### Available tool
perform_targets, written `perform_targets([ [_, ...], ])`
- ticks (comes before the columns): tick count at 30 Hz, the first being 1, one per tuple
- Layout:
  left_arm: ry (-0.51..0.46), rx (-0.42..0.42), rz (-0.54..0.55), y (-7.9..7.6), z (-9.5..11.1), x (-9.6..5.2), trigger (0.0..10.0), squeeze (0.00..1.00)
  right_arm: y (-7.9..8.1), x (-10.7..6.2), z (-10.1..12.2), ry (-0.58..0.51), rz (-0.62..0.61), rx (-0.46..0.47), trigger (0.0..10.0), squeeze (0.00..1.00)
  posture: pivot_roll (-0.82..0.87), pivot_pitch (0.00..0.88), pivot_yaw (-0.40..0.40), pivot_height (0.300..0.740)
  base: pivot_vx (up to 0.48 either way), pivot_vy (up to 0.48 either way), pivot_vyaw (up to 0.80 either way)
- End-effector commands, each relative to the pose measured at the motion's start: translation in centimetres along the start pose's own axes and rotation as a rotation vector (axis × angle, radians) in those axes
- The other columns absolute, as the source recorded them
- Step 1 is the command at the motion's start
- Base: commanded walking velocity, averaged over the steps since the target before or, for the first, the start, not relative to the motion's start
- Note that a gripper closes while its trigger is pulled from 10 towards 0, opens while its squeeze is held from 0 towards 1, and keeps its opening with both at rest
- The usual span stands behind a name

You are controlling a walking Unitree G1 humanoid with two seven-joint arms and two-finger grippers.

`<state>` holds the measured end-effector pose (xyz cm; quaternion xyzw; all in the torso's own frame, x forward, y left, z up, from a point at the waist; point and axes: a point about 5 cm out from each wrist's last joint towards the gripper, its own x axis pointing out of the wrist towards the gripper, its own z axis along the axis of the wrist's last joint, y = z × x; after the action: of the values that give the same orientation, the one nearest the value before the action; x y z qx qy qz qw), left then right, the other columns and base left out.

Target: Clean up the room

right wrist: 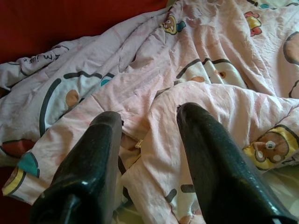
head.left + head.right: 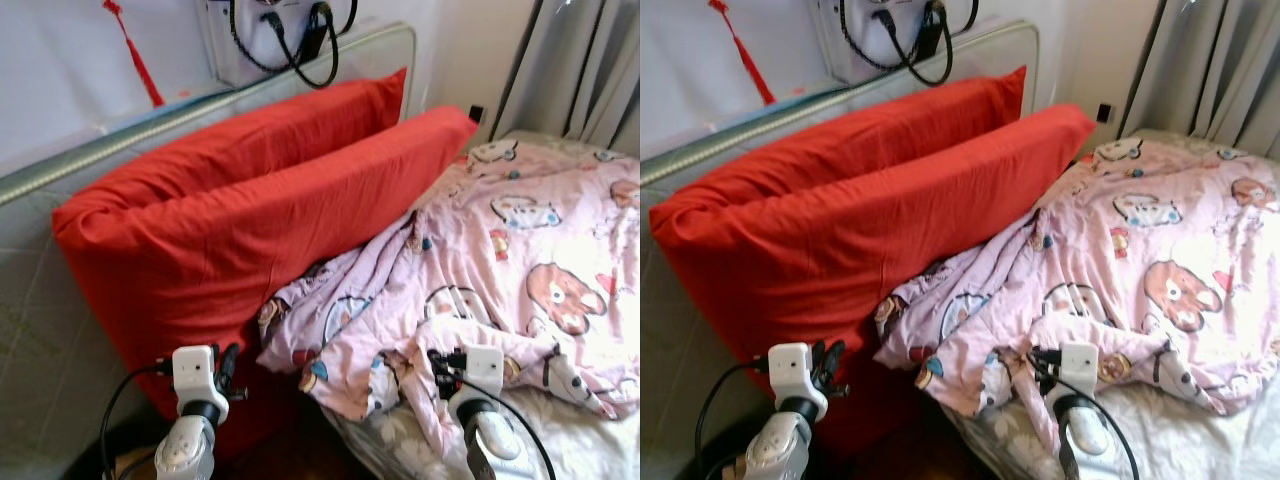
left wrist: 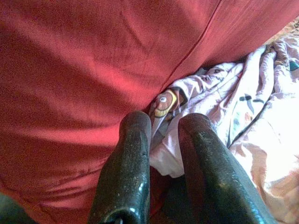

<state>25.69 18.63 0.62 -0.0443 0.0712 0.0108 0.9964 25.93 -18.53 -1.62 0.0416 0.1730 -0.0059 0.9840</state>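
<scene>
A white wall (image 2: 60,70) backs the grey padded headboard (image 2: 60,165) along the bed's head edge; grey pleated curtains (image 2: 590,60) hang at its far corner, brightly daylit.

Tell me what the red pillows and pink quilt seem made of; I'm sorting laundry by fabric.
Red pillows: apparently matte woven cotton cases, with fine creases and a stitched seam. Pink quilt: soft, thin printed fabric, likely cotton or a blend, crumpling into loose folds; the exact fibre is unclear.

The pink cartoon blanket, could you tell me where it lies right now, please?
The pink cartoon blanket lies crumpled on the bed, right of the red pillows, its edge ahead of the right gripper.
</scene>
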Motion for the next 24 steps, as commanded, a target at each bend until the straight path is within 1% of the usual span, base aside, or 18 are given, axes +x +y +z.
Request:
perform_targets([
  [1,0.004,0.014,-0.004,0.14,0.12,0.07,10.0,0.0,0.21,-0.02,-0.08,0.003,0.002,0.006,10.0,0.0,-0.04,0.0,0.048,0.676,0.0,0.0,0.0],
  [5,0.0,0.012,-0.003,0.19,0.31,0.13,10.0,0.0,0.42,0.02,-0.39,0.035,0.01,-0.009,10.0,0.0,-0.04,0.0,0.046,0.676,0.0,0.0,0.0],
  [9,0.003,0.012,-0.003,0.2,0.27,0.13,10.0,0.0,0.69,0.03,-0.33,0.025,0.019,-0.008,10.0,0.0,-0.04,0.0,0.045,0.651,0.0,0.0,0.0],
  [11,0.004,0.01,-0.002,0.17,0.26,0.17,10.0,0.0,0.75,0.02,-0.12,0.001,0.018,0.009,10.0,0.0,-0.04,0.0,0.044,0.651,0.0,0.0,0.0],
  [24,0.016,0.005,-0.007,-0.06,0.25,0.38,10.0,0.0,0.83,0.16,-0.08,0.014,0.027,0.002,10.0,0.0,-0.04,0.0,0.041,0.651,0.0,0.0,0.0],
])
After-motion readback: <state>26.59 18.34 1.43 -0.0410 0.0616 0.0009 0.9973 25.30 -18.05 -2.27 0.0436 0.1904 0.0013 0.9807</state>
